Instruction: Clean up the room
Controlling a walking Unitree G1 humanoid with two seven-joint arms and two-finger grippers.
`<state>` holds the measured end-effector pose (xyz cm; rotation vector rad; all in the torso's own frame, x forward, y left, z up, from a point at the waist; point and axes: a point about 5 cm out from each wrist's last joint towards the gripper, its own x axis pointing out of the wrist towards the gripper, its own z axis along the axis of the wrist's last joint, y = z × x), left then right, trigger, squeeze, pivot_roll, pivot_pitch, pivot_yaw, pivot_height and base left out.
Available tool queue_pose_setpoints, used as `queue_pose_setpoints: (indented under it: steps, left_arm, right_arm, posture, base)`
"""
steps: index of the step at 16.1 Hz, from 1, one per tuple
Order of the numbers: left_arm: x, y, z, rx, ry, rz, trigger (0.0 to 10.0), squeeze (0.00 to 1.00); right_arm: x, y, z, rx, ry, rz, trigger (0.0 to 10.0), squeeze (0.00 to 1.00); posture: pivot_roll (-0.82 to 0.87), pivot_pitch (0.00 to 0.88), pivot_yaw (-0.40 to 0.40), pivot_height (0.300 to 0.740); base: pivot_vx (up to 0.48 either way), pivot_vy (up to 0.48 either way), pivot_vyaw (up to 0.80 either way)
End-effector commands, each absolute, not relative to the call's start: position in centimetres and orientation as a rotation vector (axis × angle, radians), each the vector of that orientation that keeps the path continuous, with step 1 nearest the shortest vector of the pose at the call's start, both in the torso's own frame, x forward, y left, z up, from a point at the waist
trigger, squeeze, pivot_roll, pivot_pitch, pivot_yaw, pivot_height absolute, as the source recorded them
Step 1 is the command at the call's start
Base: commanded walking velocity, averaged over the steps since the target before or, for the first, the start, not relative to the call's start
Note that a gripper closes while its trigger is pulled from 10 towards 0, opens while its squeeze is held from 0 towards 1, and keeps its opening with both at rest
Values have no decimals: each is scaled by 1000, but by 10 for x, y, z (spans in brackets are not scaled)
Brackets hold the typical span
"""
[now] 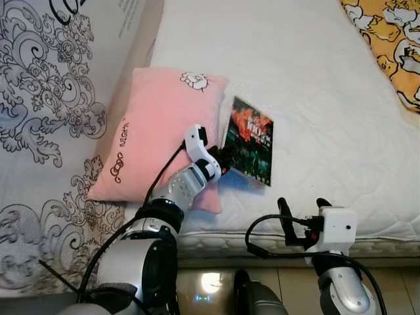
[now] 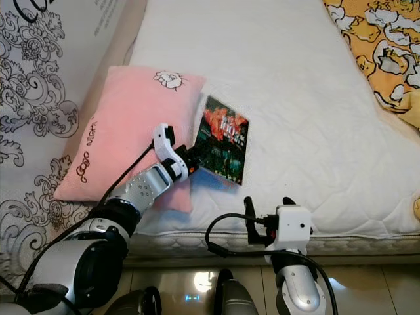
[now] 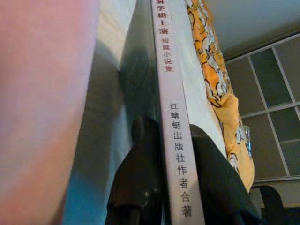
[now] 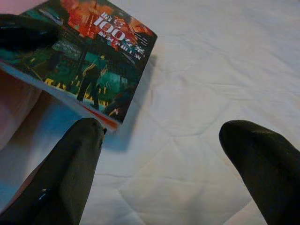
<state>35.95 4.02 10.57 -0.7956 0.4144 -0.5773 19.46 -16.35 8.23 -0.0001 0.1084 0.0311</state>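
Note:
A book (image 1: 249, 141) with a dark green and red cover is held tilted just above the white mattress (image 1: 315, 98), beside a pink pillow (image 1: 154, 131). My left gripper (image 1: 223, 161) is shut on the book's spine edge; in the left wrist view both black fingers (image 3: 140, 178) clamp the white spine (image 3: 176, 140) printed with Chinese characters. My right gripper (image 1: 303, 207) stands open at the mattress's front edge, right of the book. In the right wrist view its fingers (image 4: 75, 168) are spread over the quilted sheet with the book (image 4: 79, 61) ahead.
A grey patterned panel stands on the left beside the pillow. An orange cartoon-print blanket (image 1: 394, 39) sits at the far right corner of the mattress. Tiled floor (image 1: 210, 285) shows below the bed edge.

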Motion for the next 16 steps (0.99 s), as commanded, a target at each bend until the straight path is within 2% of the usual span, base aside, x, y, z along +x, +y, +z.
queue_pose_setpoints:
  steps: [1, 4, 6, 7, 8, 9, 10, 11, 12, 16]
  left_arm:
    - [344, 12, 91, -793, 518, -589, 0, 0]
    - [340, 14, 78, -774, 595, -470, 0, 0]
    - [330, -2, 70, -778, 669, -428, 0, 0]
    - [326, -7, 68, -767, 686, -385, 10000, 0]
    - [325, -10, 67, -758, 691, -356, 10000, 0]
    - [324, -16, 69, -759, 680, -314, 10000, 118]
    - [321, -24, 74, -749, 680, -321, 10000, 1000]
    - [318, -30, 78, -730, 678, -324, 10000, 1000]
    - [315, -35, 90, -689, 667, -399, 10000, 1000]
    - [310, -32, 122, -645, 681, -556, 10000, 1000]
  right_arm:
    - [192, -165, 78, 9, 131, 21, 10000, 188]
    - [192, -165, 77, 10, 135, 25, 10000, 188]
    - [192, -165, 77, 7, 140, 29, 10000, 188]
    - [192, -165, 77, 6, 141, 31, 10000, 188]
    - [192, -165, 76, 5, 142, 32, 10000, 192]
    - [192, -166, 76, 4, 142, 35, 10000, 188]
    - [193, -166, 76, 3, 143, 36, 10000, 184]
    - [194, -166, 76, 1, 142, 39, 10000, 184]
    - [198, -166, 77, -1, 136, 47, 10000, 188]
    - [214, -166, 78, -3, 112, 70, 10000, 184]
  posture:
    - [-146, 207, 15, 740]
    - [-151, 210, 14, 740]
    - [-155, 211, 13, 740]
    - [-156, 209, 12, 740]
    - [-158, 209, 11, 740]
    - [-157, 208, 11, 740]
    - [-156, 204, 9, 740]
    - [-155, 200, 5, 740]
    - [-151, 190, 2, 740]
    - [-97, 138, -7, 740]
  base:
    - [0, 0, 0]
    - [0, 0, 0]
    - [0, 0, 0]
    - [0, 0, 0]
    - [0, 0, 0]
    - [0, 0, 0]
    - [0, 0, 0]
    - [0, 0, 0]
    - [0, 0, 0]
    - [0, 0, 0]
